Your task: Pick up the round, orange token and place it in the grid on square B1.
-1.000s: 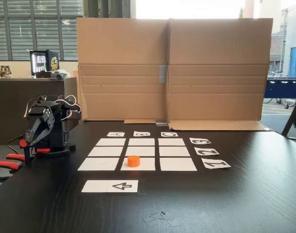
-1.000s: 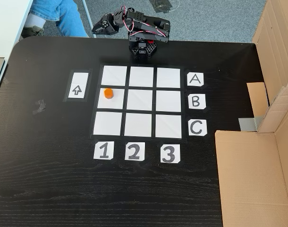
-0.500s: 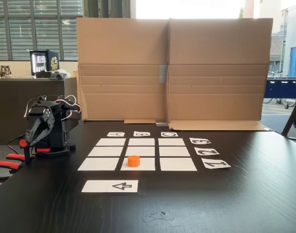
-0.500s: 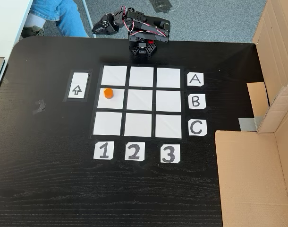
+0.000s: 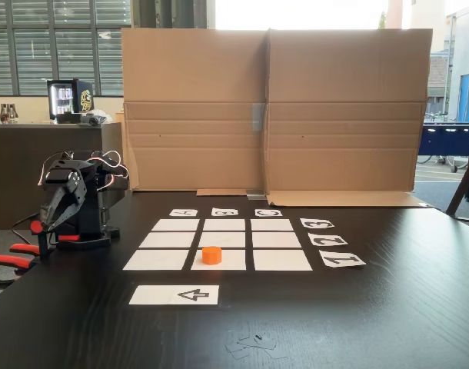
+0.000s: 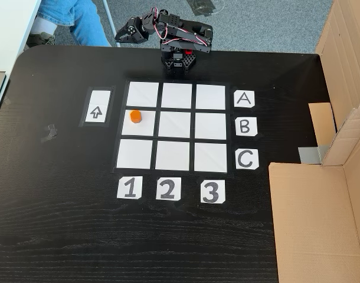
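In the fixed view from table level, the arm [image 5: 73, 200] sits folded at the left edge of the frame, on the black table [image 5: 388, 307]. The gripper [image 5: 44, 234] hangs downward beside the arm's base, clear of the grid [image 5: 273, 240]. It holds nothing and touches no token; whether the jaws are parted or closed cannot be told at this size.

Right of the arm, at centre frame, the token [image 5: 211, 255] stands upright on square B1 [image 5: 228, 263], the middle cell of the nearest row. Below it lies the arrow strip [image 5: 173, 294]. A cardboard screen [image 5: 273, 108] stands behind the grid.

In the fixed view from above, the arrow strip [image 6: 97, 107] lies left of the grid [image 6: 176, 127]. The token [image 6: 136, 116] rests in the upper left part of square B1 [image 6: 144, 130], the left cell of the middle row. The folded arm [image 6: 180, 44] is at top centre, its gripper [image 6: 122, 34] pointing left past the table edge [image 6: 62, 53], well apart from the token. A person's leg [image 6: 74, 17] shows at upper left.
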